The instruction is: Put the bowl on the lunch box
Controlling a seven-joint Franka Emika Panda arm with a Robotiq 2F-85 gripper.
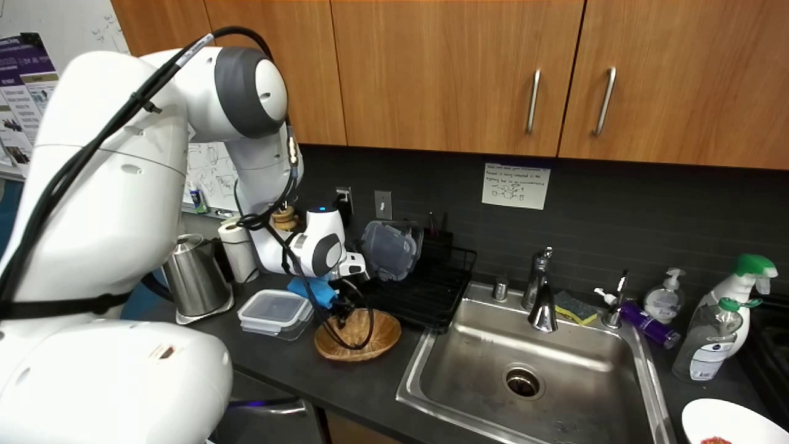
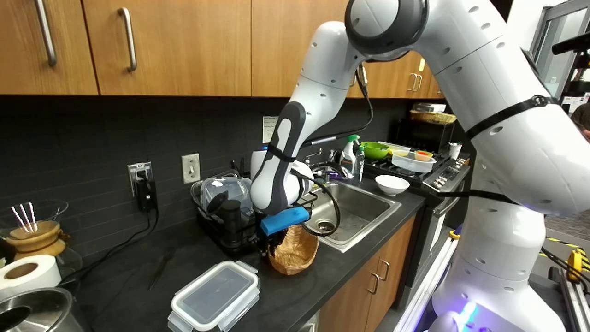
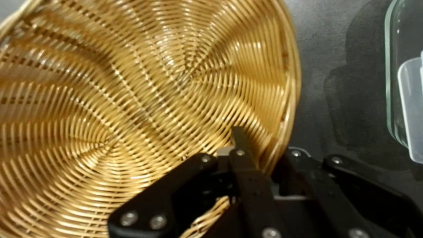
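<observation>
- Wrist view: the woven bowl (image 3: 158, 99) is seen with its hollow side turned upward; its long axis is laid from the lower left to the upper right of this view.
- In both exterior views the bowl is found on the dark counter (image 2: 184, 258), between the lunch box (image 2: 214, 295) and the sink (image 1: 462, 376), near the black dish rack (image 1: 425, 302).
- The gripper (image 3: 266, 148) is pointed down over the edge of the bowl: the rim is placed between the two fingers (image 3: 243, 147), one inside and one outside. Whether it is squeezed by them cannot be told.
- In an exterior view the arm (image 2: 507, 129) is raised to a high, bent elbow, and from there the forearm (image 2: 318, 92) is directed steeply downward to the gripper.
- A note (image 1: 516, 186) with handwriting and a small drawing is fixed above the sink; its words are too small to be read. The print on the poster (image 1: 26, 83) and on the clear bottle (image 1: 709, 342) is likewise too small.
</observation>
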